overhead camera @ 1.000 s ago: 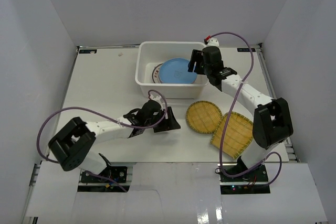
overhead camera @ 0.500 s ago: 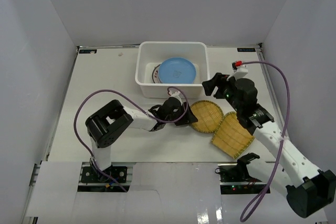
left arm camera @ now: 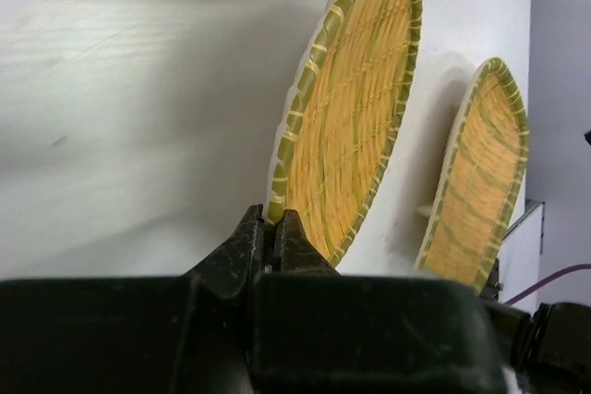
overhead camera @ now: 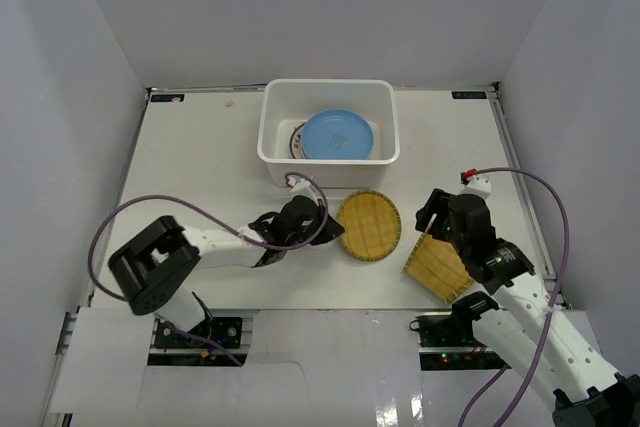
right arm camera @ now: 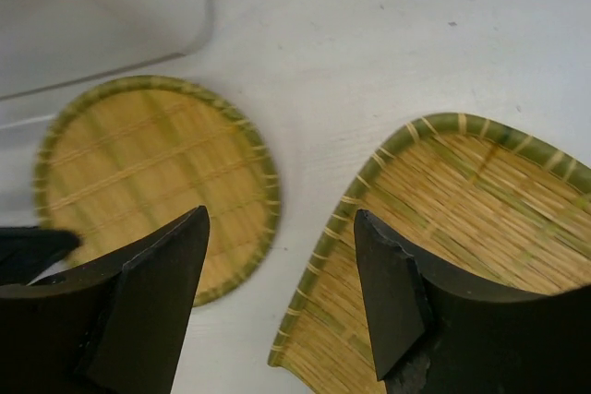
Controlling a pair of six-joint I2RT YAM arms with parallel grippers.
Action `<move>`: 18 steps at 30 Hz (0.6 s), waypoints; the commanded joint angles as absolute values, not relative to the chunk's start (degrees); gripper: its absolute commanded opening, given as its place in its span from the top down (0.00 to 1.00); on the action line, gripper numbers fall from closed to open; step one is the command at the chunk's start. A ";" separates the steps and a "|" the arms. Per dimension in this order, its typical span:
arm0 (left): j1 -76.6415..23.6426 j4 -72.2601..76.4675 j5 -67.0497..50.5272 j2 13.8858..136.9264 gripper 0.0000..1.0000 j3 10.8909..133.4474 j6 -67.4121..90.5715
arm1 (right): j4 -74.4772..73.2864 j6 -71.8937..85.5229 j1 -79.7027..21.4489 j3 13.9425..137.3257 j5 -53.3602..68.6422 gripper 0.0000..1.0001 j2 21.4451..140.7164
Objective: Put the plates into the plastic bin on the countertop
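Countertop (overhead camera: 190, 157): plastic bin (overhead camera: 330, 173), round bamboo plate (overhead camera: 372, 225), squarish bamboo plate (overhead camera: 436, 267)

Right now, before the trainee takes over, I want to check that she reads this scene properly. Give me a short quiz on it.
1. True or false: the left gripper is shut on the rim of the round bamboo plate.
2. Which plate lies uppermost in the plastic bin? A light blue; B tan-yellow; C bamboo.
3. How many bamboo plates are outside the bin?
Key: 1 true. 2 A, the light blue plate. 3 two: the round one and the second bamboo plate.
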State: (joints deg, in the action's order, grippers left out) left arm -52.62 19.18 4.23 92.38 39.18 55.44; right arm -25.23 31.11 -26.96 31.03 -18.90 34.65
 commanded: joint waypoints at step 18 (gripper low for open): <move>-54.67 -13.97 20.30 43.66 1.00 48.67 37.90 | -20.04 36.65 -26.37 28.21 -30.57 0.31 68.62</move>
State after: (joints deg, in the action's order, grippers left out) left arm -54.65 -11.33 15.22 41.45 41.95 43.70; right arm -23.31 34.70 -26.70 27.77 -27.81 64.82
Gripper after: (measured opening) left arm 0.057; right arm 0.832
